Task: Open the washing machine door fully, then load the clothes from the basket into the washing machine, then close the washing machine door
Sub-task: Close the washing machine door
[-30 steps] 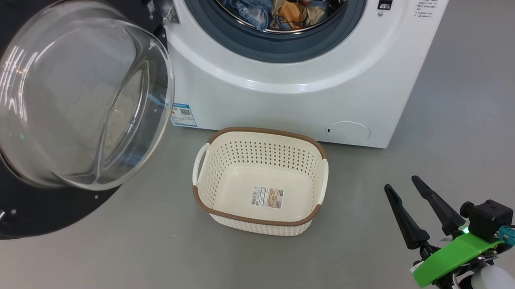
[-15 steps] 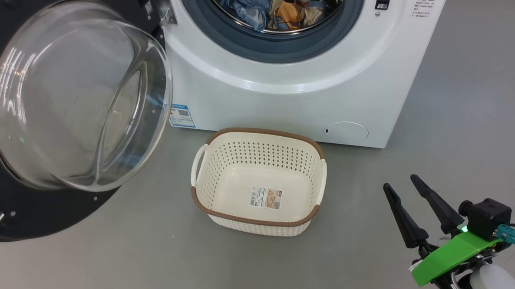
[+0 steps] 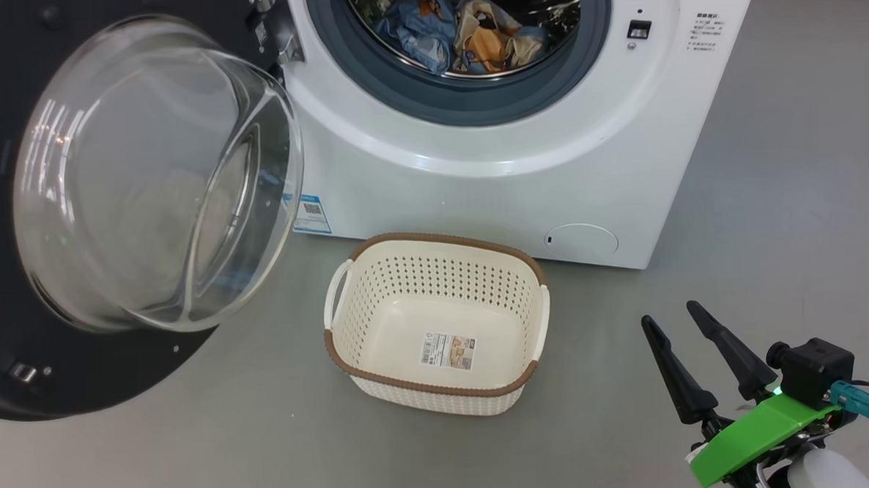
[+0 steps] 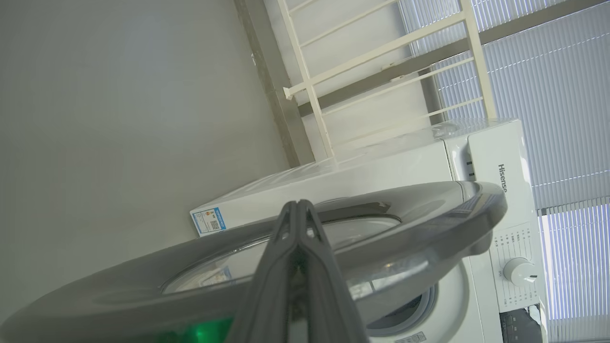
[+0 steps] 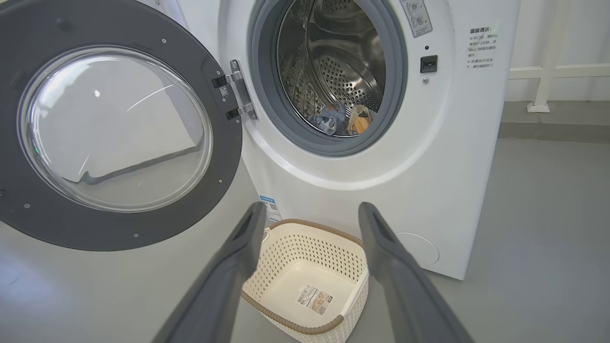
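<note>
door (image 4: 429, 207) beyond closed left gripper (image 4: 298, 205), possibly touching

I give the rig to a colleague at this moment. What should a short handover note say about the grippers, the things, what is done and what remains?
Left gripper: shut, holds nothing, beside the outer face of the washing machine door; whether it touches cannot be told.
Right gripper: open, empty, over the floor to the right of the basket.
Clothes: in the drum of the washing machine. The basket holds nothing but its label.
Done: door open wide, clothes loaded.
Left: close the door.
</note>
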Robot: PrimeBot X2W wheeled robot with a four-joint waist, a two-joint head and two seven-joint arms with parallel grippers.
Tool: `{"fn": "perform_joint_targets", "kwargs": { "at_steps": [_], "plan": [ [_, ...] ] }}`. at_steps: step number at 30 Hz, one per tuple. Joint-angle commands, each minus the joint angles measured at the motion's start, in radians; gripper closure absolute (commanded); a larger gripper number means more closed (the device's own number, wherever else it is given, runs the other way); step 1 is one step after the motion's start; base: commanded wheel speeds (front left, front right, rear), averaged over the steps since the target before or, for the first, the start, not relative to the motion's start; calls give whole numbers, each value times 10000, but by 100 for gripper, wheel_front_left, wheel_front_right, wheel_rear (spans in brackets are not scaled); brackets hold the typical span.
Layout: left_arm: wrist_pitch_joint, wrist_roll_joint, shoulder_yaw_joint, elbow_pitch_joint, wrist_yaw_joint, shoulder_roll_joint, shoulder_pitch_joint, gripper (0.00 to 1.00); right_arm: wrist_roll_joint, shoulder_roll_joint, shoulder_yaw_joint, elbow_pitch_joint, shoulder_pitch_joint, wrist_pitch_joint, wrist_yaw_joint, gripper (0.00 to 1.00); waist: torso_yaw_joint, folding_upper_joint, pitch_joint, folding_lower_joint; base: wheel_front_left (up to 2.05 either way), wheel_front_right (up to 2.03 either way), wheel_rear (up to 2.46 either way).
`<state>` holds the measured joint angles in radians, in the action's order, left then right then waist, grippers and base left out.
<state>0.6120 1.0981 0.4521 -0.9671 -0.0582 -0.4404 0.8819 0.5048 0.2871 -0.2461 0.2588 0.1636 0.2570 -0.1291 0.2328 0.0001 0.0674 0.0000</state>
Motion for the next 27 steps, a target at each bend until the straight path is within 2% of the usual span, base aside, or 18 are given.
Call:
{"fn": "perform_joint_targets", "kwargs": {
  "at_steps": [1,11,20,27],
  "plan": [
    [358,-24,-71,412,-205,-346,-234,100,99,73,-219,-161,39,48,-16,0,-7,-1,-112,0,0,0,0],
    [1655,183,-492,1736,-342,241,-1130,100,155,-58,-256,-30,-216,48,-16,0,54,-1,-495,0,0,0,0],
    [2876,445,-889,3613,131,972,-1928,100,181,-102,-320,-32,-296,48,-16,0,76,-1,-668,0,0,0,0],
    [3711,694,-1216,5350,689,1609,-2539,100,192,-138,-272,-58,-318,48,-16,0,-3,-1,-646,0,0,0,0]
  ]
}}
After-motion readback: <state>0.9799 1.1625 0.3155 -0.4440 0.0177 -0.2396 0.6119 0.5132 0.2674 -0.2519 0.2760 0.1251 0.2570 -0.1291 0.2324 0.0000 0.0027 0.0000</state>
